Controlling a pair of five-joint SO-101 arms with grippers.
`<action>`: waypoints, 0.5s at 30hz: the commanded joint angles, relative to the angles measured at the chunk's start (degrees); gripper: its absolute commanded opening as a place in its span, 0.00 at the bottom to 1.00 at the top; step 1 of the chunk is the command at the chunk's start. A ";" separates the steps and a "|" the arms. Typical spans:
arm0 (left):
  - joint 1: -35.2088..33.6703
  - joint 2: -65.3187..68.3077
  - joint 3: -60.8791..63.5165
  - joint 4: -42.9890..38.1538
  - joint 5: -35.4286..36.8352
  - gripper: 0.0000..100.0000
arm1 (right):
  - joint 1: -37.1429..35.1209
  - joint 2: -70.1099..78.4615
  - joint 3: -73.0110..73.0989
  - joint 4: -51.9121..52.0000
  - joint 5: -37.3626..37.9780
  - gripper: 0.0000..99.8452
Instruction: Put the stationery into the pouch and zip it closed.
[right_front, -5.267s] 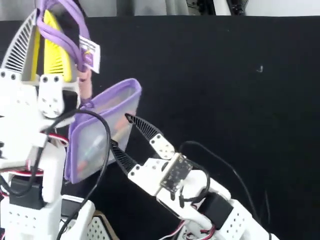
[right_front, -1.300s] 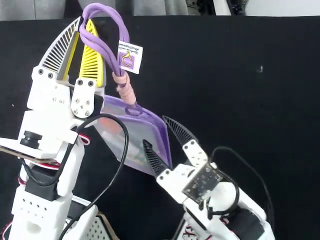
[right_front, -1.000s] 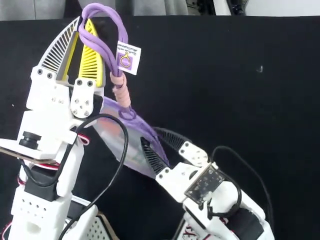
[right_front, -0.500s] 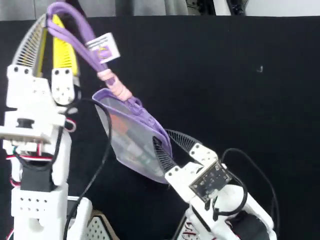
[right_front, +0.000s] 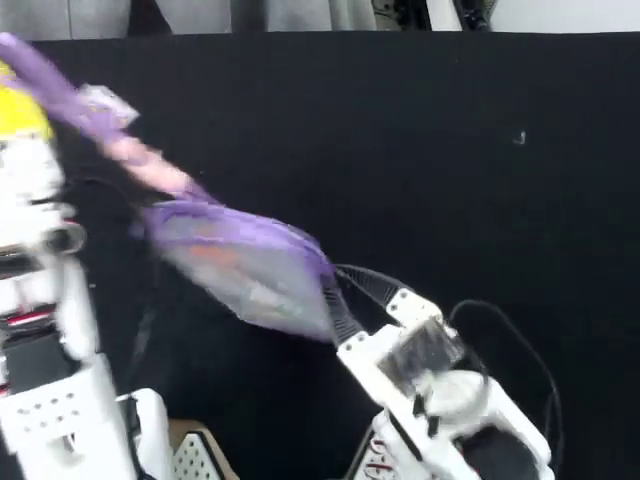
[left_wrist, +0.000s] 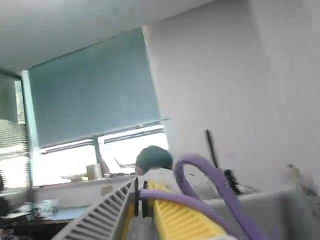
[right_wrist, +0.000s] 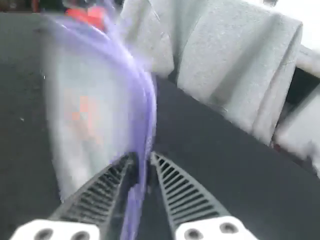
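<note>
A clear pouch (right_front: 240, 265) with purple trim hangs stretched in the air between the two arms. Orange stationery (right_front: 205, 255) shows through its side. My left gripper (right_front: 10, 90), at the far left of the high view, is shut on the pouch's purple strap (right_front: 60, 85). A white tag (right_front: 100, 100) and a pink wrap sit on that strap. In the left wrist view the strap (left_wrist: 210, 175) loops out from between the grey and yellow fingers (left_wrist: 175, 215). My right gripper (right_front: 332, 295) is shut on the pouch's purple edge (right_wrist: 145, 115), at its upper right corner.
Black cloth covers the table (right_front: 480, 180), with open room to the right and back. A cardboard piece (right_front: 195, 450) lies near the left arm's base. A black cable (right_front: 520, 350) loops beside the right arm. Grey curtains (right_wrist: 235, 65) hang behind.
The left arm swung left and pulled the strap, so the pouch went from hanging to stretched out sideways. The right gripper shut on the pouch's edge and has kept hold.
</note>
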 joint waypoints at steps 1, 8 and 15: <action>-5.32 -0.88 -3.03 -0.44 -0.53 0.03 | 1.58 0.92 -0.84 0.79 0.35 0.01; -9.80 -0.88 -2.51 -0.35 -0.53 0.03 | 1.41 4.70 -1.19 -2.64 0.70 0.01; -0.84 -0.97 -3.56 -2.02 1.05 0.03 | -6.77 4.70 -4.88 -2.90 0.79 0.13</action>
